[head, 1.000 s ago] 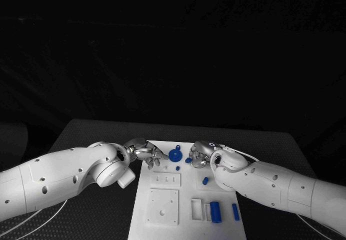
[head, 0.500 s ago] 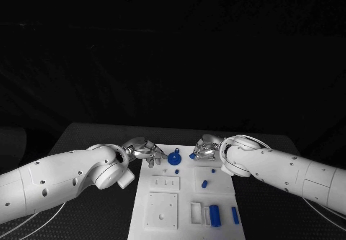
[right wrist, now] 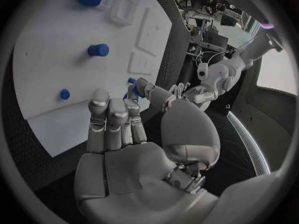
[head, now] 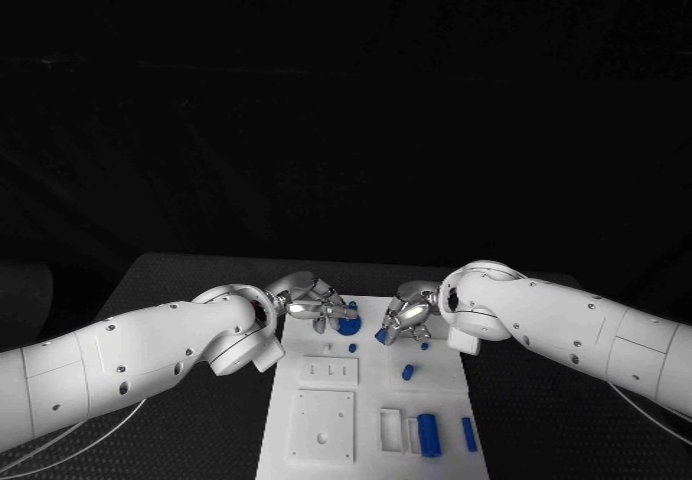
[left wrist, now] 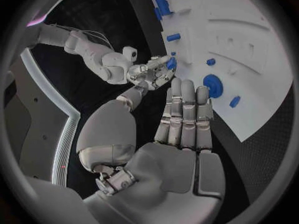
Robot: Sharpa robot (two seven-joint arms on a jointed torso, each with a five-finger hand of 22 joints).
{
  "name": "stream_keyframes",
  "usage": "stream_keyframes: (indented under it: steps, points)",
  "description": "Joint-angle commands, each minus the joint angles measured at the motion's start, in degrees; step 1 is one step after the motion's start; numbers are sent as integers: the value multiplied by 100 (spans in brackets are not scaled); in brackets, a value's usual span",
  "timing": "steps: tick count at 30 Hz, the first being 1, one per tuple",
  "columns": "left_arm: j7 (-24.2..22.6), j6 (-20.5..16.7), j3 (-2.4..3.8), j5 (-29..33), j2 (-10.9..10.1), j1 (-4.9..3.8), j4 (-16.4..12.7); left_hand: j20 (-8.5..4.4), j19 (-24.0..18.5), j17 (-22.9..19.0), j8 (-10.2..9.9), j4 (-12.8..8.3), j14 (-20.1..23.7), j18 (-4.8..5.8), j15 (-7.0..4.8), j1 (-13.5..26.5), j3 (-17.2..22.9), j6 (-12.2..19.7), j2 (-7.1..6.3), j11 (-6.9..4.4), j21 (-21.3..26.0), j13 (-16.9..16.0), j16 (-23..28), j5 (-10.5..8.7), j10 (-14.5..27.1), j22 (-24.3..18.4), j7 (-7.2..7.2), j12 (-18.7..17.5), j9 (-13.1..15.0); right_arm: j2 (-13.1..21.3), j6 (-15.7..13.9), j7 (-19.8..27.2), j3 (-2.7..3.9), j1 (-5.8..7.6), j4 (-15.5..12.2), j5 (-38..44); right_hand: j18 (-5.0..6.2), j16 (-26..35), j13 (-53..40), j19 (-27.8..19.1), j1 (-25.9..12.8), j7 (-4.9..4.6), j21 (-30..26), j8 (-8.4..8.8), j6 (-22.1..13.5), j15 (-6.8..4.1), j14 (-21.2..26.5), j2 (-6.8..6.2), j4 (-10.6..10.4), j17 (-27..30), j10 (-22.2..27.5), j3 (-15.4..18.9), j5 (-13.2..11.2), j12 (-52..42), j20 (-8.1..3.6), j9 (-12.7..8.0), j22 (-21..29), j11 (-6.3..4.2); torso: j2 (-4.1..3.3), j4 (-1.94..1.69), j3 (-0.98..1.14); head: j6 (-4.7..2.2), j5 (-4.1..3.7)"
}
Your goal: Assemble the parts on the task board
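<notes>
Both arms are glossy white shells, rounded and bulbous at the wrist, dotted with small dark screw holes along the forearms. The left hand [head: 310, 297] and right hand [head: 408, 311] are silver metal, with segmented fingers [left wrist: 184, 115] built of ribbed, blocky links above a smooth pale-grey palm. Thin white cables loop beneath each forearm, at 7 and 5 o'clock in the head view.
</notes>
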State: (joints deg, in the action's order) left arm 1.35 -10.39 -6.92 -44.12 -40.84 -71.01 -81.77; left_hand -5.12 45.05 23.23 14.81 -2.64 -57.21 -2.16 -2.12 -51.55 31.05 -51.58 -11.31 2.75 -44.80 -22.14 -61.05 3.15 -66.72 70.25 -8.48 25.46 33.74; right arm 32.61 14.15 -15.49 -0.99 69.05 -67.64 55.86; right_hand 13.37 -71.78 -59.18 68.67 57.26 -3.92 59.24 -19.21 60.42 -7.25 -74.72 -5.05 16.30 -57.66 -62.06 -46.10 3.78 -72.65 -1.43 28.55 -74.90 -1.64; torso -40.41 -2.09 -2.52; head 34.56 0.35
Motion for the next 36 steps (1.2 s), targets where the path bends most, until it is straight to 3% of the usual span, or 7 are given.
stream_keyframes:
  steps: [1, 6, 9, 17, 28, 36]
  points:
    - [168, 638, 3, -384, 56, -9, 50, -234, -2, 20, -19, 184, -21, 53, 25, 140, -4, 41, -29, -10, 48, 8, 30, -29, -44, 8, -2, -61, -14, -25, 588, -58, -1, 5, -9, -367, 163, 30, -11, -48, -7, -94, 35, -22, 67, -10, 40, 46, 23, -9, 19, 10, 24, 35, -12, -6, -106, 22, 11, 2, 10, 21, -3]
    - [329, 1288, 4, -471, 156, -18, 134, -291, 113, 138, 86, 720, -187, 8, -65, 530, -45, -140, -24, -103, -8, -62, -120, -33, -279, 68, 84, -12, 11, -40, 762, -54, -1, 18, -49, -457, 163, 29, -19, -60, -7, -95, 37, -19, 63, -7, 47, 56, 29, -14, 27, 20, 41, 36, -10, -8, -108, 24, 7, 4, 6, 45, -3]
    - [339, 1583, 1, -509, 235, -53, 199, -323, 126, 199, 147, 931, -195, 1, -106, 603, -58, -235, 35, -136, -33, -94, -183, -33, -333, 114, 125, -11, 37, -57, 868, -57, -1, 20, -82, -532, 163, 29, -23, -65, -6, -96, 38, -17, 62, -6, 51, 60, 30, -16, 31, 25, 48, 36, -9, -8, -109, 25, 9, -3, 8, 62, -9]
    - [345, 2048, -10, -619, 384, -109, 312, -362, 48, 362, 94, 1252, -136, 29, -143, 461, -215, -95, 131, -119, -55, -166, -334, -33, -328, 247, 93, -75, 36, -76, 1128, -50, -1, 29, -132, -761, 163, 27, -36, -85, -3, -100, 43, -11, 53, -3, 64, 78, 35, -25, 45, 42, 62, 37, -7, -10, -113, 28, 8, -1, 4, 92, -6]
    - [365, 2220, -14, -630, 472, -123, 351, -419, 74, 531, 17, 1497, -124, 41, -186, 68, -509, 63, 269, -99, -105, -257, -539, -34, -320, 386, 56, -132, -6, -128, 1320, -58, -1, 34, -166, -958, 163, 25, -53, -107, 0, -105, 51, -6, 45, 1, 82, 96, 36, -36, 62, 66, 79, 37, -5, -12, -117, 33, 10, -3, -3, 115, -25]
    - [403, 2305, -48, -672, 499, -123, 408, -423, 66, 574, 8, 1432, -92, 53, -179, -340, -766, 89, 451, -83, -91, -308, -570, -25, -293, 451, 37, -184, -28, -125, 1409, -48, 0, 35, -178, -998, 163, 24, -64, -121, 4, -107, 56, -2, 40, 3, 92, 109, 38, -43, 71, 79, 86, 36, -5, -13, -119, 36, 9, -1, -7, 136, -26]
